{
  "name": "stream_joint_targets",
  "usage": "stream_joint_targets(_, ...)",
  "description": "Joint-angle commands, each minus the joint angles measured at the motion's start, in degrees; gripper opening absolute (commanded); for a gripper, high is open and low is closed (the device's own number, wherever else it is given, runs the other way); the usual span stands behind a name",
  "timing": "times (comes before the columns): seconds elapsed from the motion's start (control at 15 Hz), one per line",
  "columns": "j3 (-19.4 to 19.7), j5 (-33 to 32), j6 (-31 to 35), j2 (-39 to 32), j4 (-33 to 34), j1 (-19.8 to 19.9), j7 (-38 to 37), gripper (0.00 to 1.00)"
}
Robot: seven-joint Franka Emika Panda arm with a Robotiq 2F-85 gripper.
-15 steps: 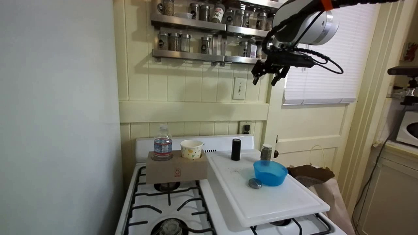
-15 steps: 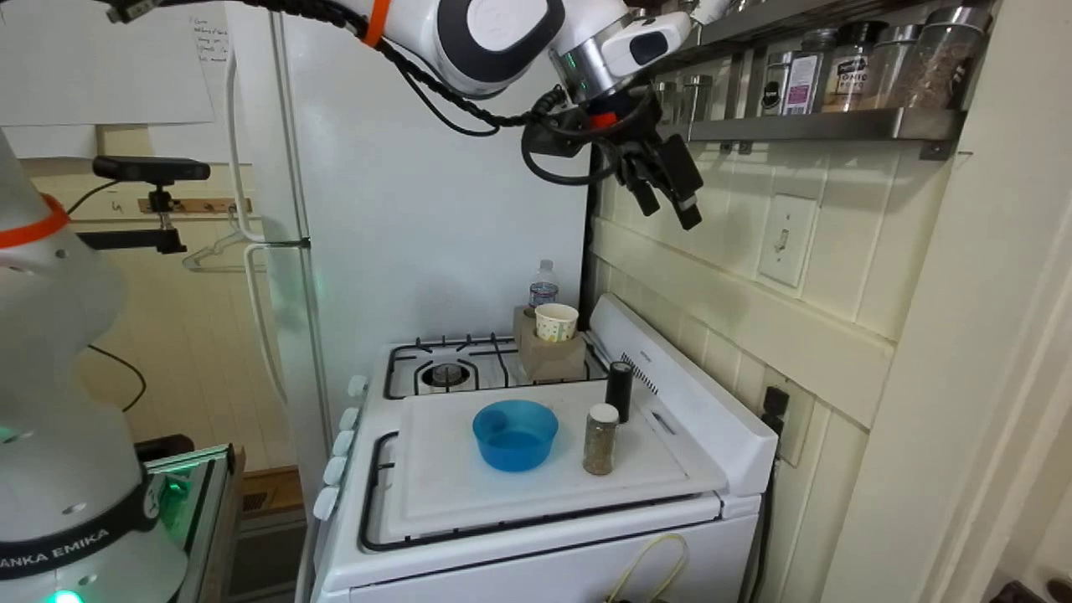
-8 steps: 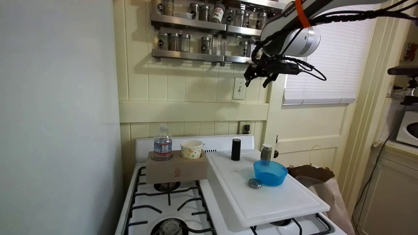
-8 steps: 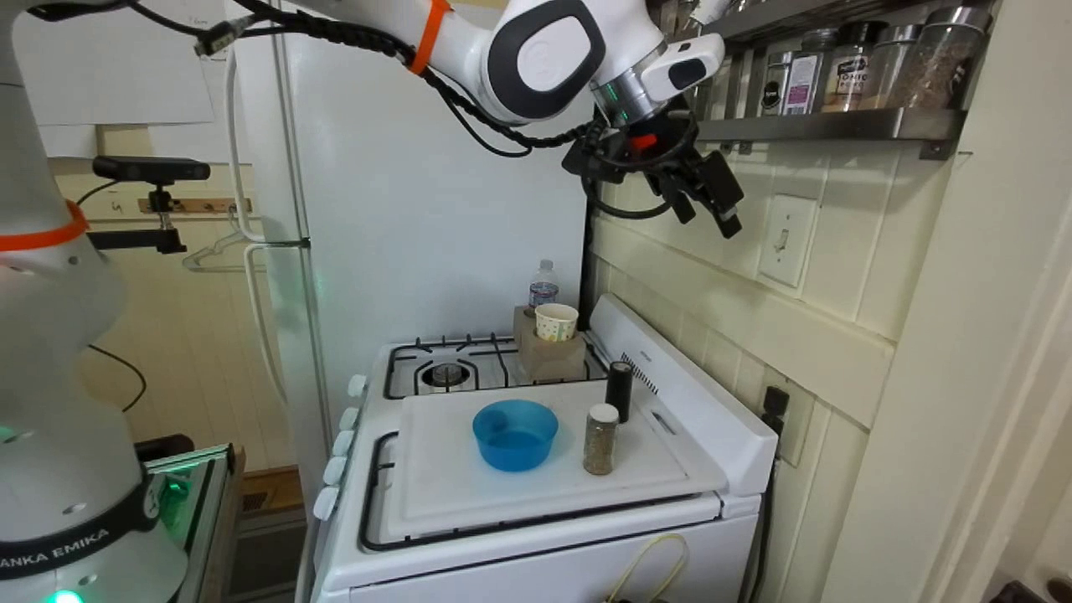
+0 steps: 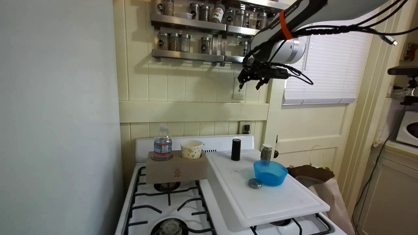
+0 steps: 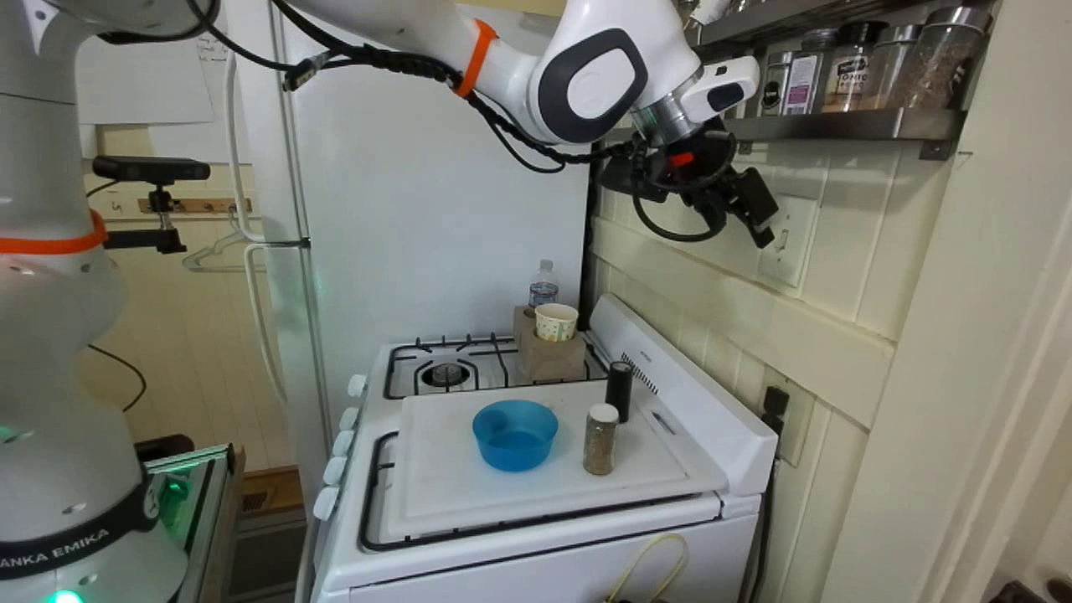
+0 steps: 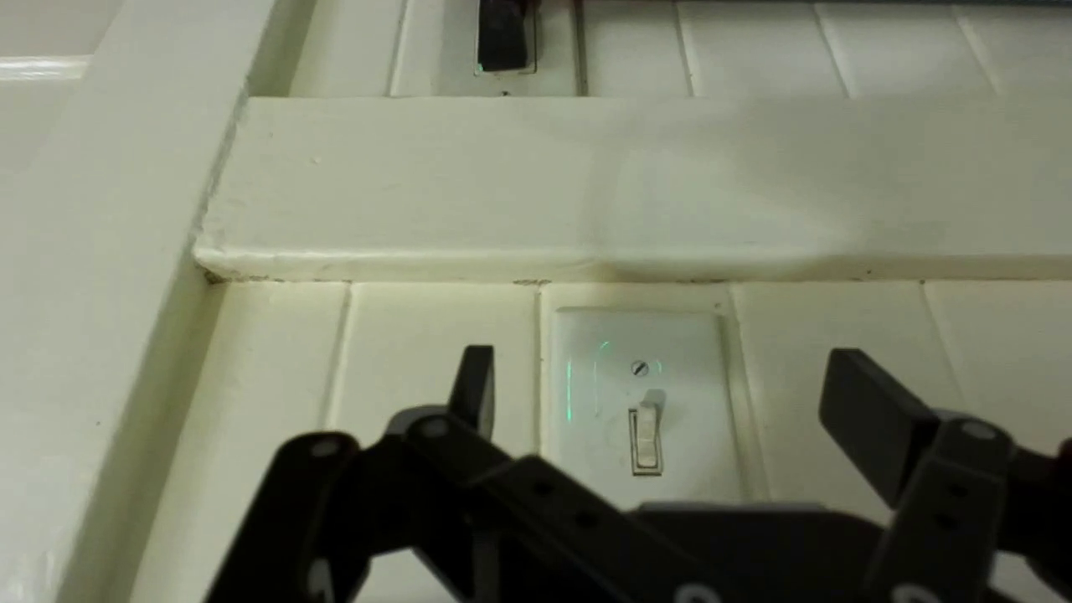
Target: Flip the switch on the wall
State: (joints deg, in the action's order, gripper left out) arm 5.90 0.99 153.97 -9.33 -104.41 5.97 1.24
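The switch, an off-white upright plate with a small toggle, is on the pale cream-yellow wall [image 5: 196, 81]. In the wrist view the switch [image 7: 687, 360] sits between my two spread fingers, and its toggle points toward the picture's top. My gripper [image 7: 662, 368] is open with nothing in it. In an exterior view the gripper [image 5: 249, 86] covers the upper part of the switch [image 5: 238, 95]. In an exterior view the gripper [image 6: 741, 228] is tilted downward beside the switch [image 6: 796, 234], with one fingertip overlapping the plate's edge. I cannot tell whether it touches.
Metal shelves [image 5: 187, 56] with spice jars are above the switch, close to my wrist. A rail [image 5: 196, 111] crosses the wall below it. A black plug [image 6: 775, 402] is lower. The stove below bears a white board [image 5: 241, 199], a blue bowl [image 6: 515, 435] and jars.
The arm has moved toward the wall and slightly down, bringing the open gripper from away from the switch to beside it. The stove items have not moved.
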Motion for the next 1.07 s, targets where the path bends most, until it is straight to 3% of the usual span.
stream_joint_targets(0.0, -0.3, 0.1, -0.2, -0.8, 1.1, 0.2, 0.0, 1.00)
stream_joint_targets(0.87, -0.3, 0.0, 0.7, -5.3, 6.1, 0.2, -0.8, 0.99)
stream_joint_targets(0.93, -0.3, 0.2, 0.7, -5.8, 6.6, 0.3, -0.8, 0.79)
stream_joint_targets(1.0, -0.4, 0.4, 0.8, -6.2, 7.1, 0.3, -0.7, 0.74)
